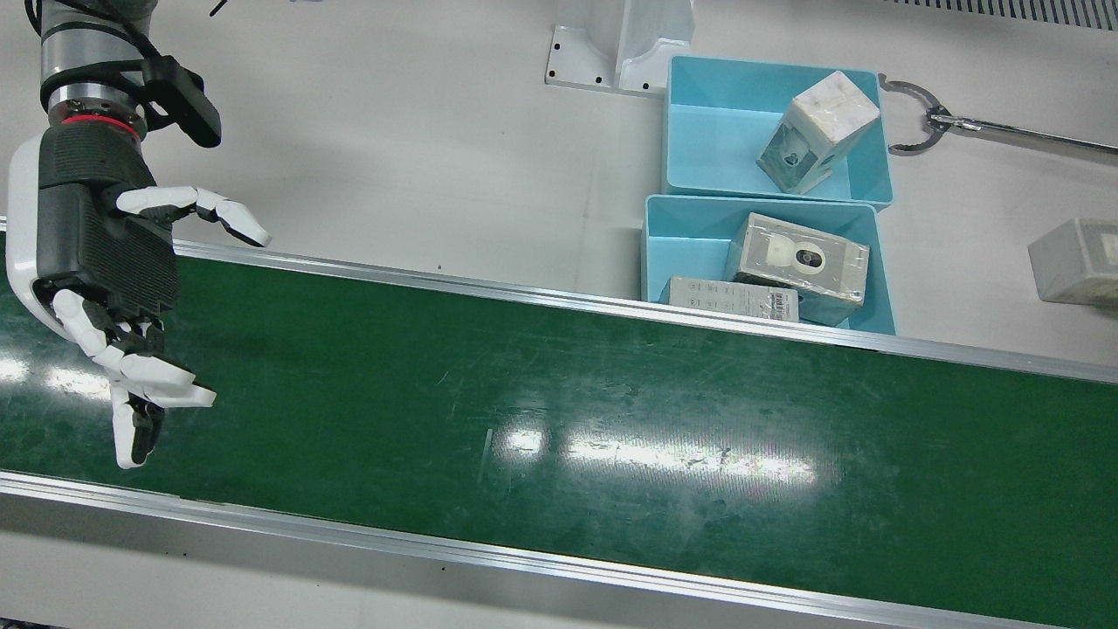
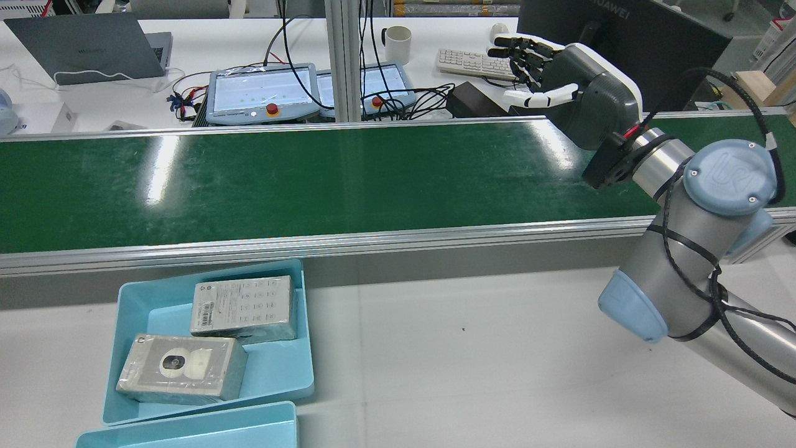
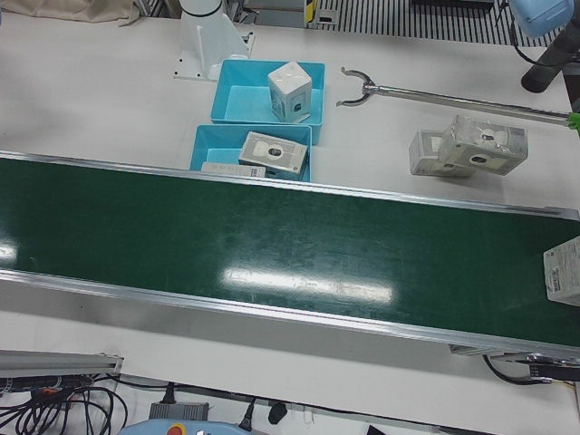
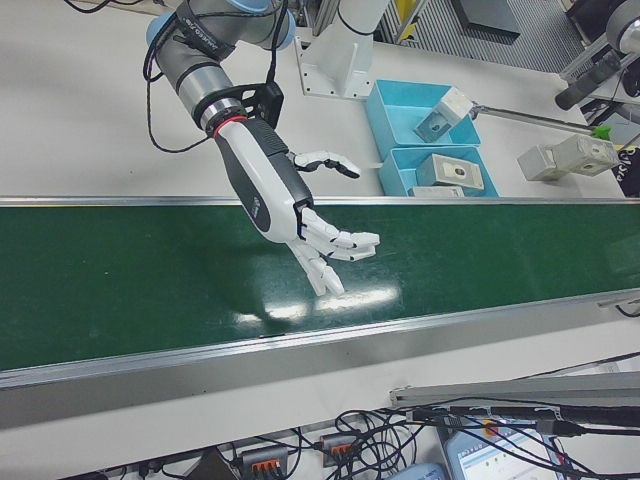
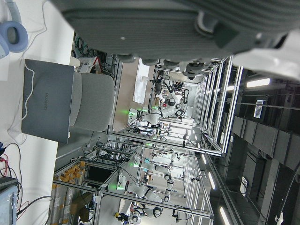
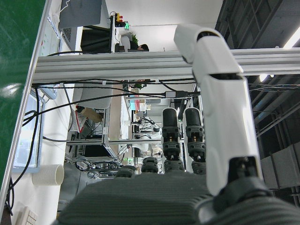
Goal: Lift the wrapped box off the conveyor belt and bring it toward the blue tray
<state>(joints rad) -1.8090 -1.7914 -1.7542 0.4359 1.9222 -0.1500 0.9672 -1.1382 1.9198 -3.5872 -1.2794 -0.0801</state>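
Above the conveyor belt (image 1: 559, 411), right hand (image 1: 105, 262) waits, fingers (image 1: 148, 376) wide and empty, awaiting approaching wrapped box (image 3: 564, 270).

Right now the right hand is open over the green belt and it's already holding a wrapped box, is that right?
Not quite. The right hand is open over the green belt, but it holds nothing; the right-front view shows its fingers spread and bare. The only wrapped box on the belt sits at its far end, in the left-front view.
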